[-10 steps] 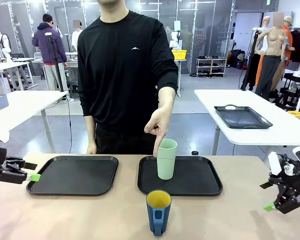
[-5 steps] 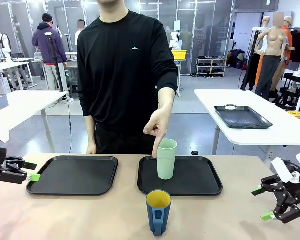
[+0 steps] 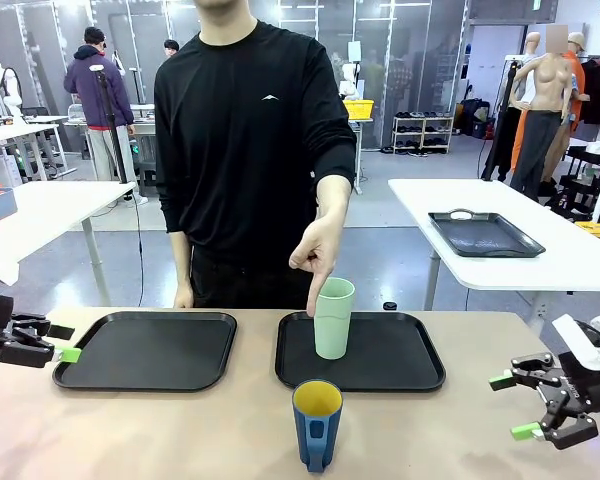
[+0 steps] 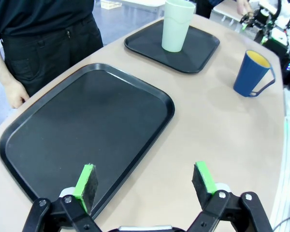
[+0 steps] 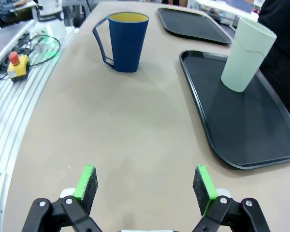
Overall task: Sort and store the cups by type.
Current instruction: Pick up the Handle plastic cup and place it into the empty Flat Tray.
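A pale mint-green tumbler stands upright on the right black tray. The person's hand points a finger down at its rim. The dark blue mug, yellow inside, stands on the bare table in front of that tray. My right gripper hovers open low over the table's right side. Its wrist view shows the mug and the tumbler well ahead of the gripper. My left gripper is open at the left tray's left edge, over its near rim.
The person stands at the far side, one hand resting by the left tray's far edge. A red stop button and cables lie on the frame beside the table. Bare tabletop lies between my right gripper and the mug.
My right gripper has come inward toward the table's middle, its fingers turning to point left. The left gripper, the cups and the person's pointing hand have stayed put.
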`<state>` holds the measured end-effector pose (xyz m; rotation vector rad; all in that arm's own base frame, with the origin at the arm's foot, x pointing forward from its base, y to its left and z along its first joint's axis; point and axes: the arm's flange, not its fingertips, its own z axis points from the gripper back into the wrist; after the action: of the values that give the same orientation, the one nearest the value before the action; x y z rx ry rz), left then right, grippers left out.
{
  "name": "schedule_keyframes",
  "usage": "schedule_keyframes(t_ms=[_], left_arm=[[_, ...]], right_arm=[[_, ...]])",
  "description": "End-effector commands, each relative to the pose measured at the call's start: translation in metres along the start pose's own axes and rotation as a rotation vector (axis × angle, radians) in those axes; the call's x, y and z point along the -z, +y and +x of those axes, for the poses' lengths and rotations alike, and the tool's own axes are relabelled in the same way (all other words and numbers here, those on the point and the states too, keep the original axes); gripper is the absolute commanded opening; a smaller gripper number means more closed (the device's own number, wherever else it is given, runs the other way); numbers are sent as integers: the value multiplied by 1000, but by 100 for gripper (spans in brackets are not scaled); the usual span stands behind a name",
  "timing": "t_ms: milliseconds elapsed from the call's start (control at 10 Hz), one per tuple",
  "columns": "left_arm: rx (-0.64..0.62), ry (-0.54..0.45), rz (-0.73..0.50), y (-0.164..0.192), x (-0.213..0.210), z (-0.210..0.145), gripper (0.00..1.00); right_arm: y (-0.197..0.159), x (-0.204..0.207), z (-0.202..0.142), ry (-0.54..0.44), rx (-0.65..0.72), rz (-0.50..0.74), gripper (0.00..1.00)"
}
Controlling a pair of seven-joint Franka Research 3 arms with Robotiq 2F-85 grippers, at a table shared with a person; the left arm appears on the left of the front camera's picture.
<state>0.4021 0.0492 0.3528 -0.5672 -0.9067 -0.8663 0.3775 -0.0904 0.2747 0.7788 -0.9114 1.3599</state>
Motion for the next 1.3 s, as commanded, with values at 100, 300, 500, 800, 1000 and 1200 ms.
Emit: schedule_keyframes(t_ms=[100, 300, 500, 800, 1000, 1200], left_arm=[[21, -21, 11, 1, 3, -2, 100], [21, -21, 11, 1, 3, -2, 100], [21, -21, 11, 1, 3, -2, 100], [21, -21, 11, 1, 3, -2, 100], [21, -21, 11, 1, 3, -2, 100], [21, -21, 11, 1, 3, -2, 100]], right_arm=[[-16, 3, -8, -38, -50, 39, 100], [-19, 11, -5, -25, -33, 13, 100], [-12, 5, -3, -27, -13, 49, 100], [-12, 5, -3, -27, -13, 49, 100], [-16, 24, -6, -56, -35, 102, 100], [-14, 55, -2, -128, -56, 143, 100]])
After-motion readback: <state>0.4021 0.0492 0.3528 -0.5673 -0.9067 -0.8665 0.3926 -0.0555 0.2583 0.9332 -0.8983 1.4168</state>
